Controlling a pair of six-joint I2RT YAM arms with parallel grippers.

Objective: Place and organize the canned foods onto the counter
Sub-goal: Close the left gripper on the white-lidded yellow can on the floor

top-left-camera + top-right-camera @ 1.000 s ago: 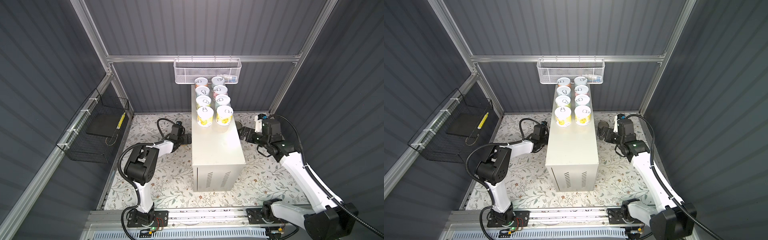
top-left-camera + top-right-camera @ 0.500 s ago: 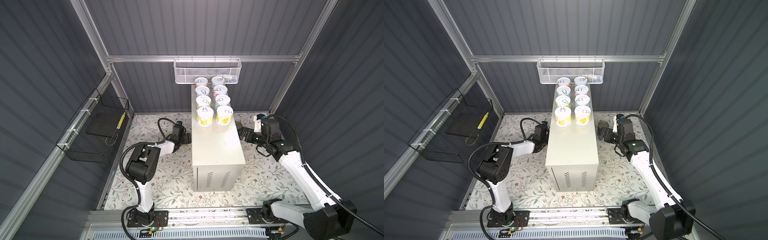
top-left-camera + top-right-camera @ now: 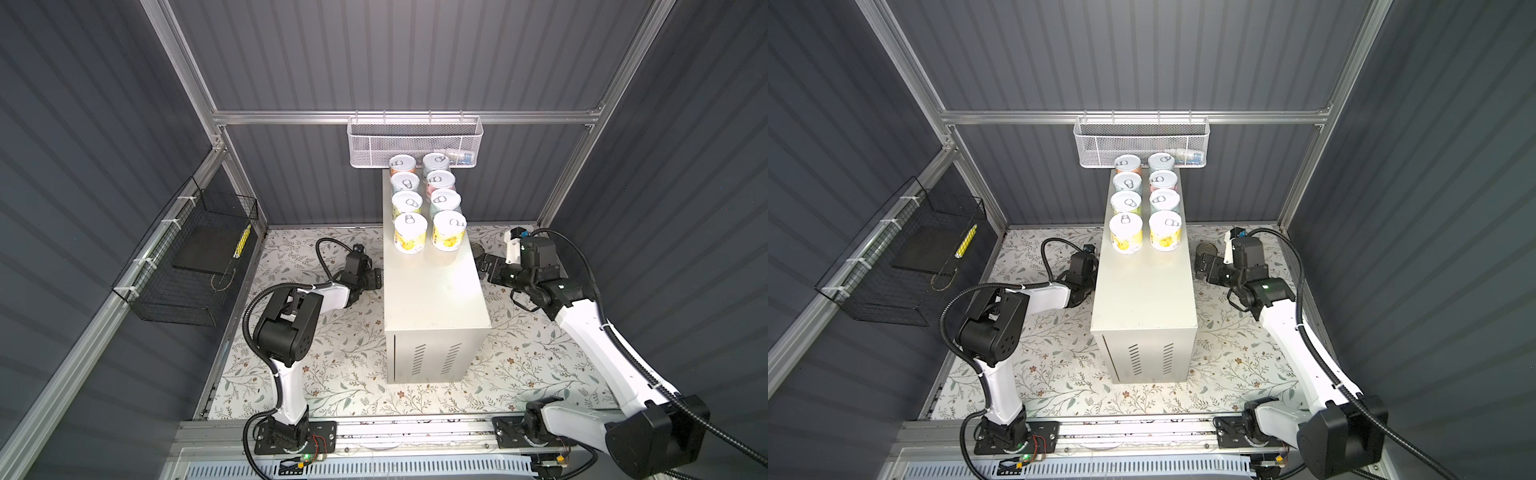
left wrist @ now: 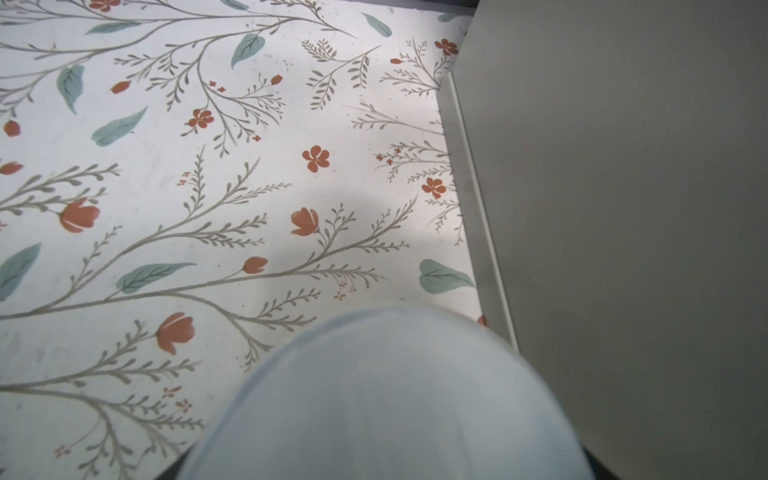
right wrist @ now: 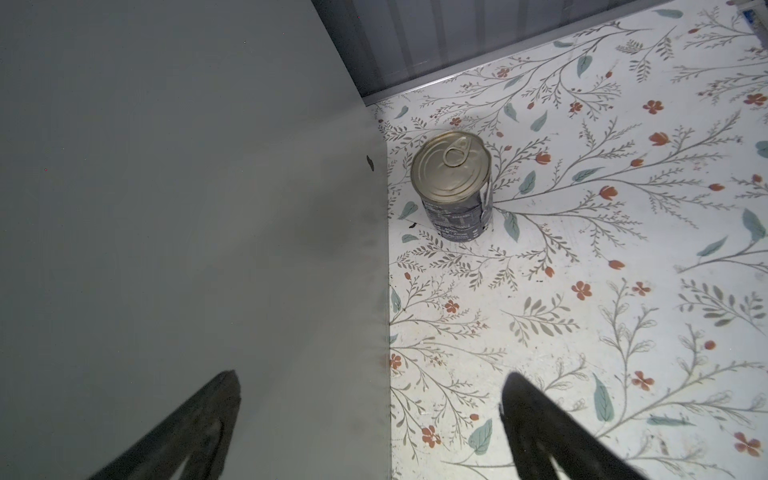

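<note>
As the left arm [image 3: 332, 293] edges closer to the bench [image 3: 432, 291], a pale can [image 4: 386, 395] fills its wrist view. The left fingers are hidden, so whether this next pick is gripped cannot be told. Meanwhile the right fingers [image 5: 536, 428] stay apart, short of the dark can [image 5: 453, 183] on the floor [image 5: 582, 291].
</note>
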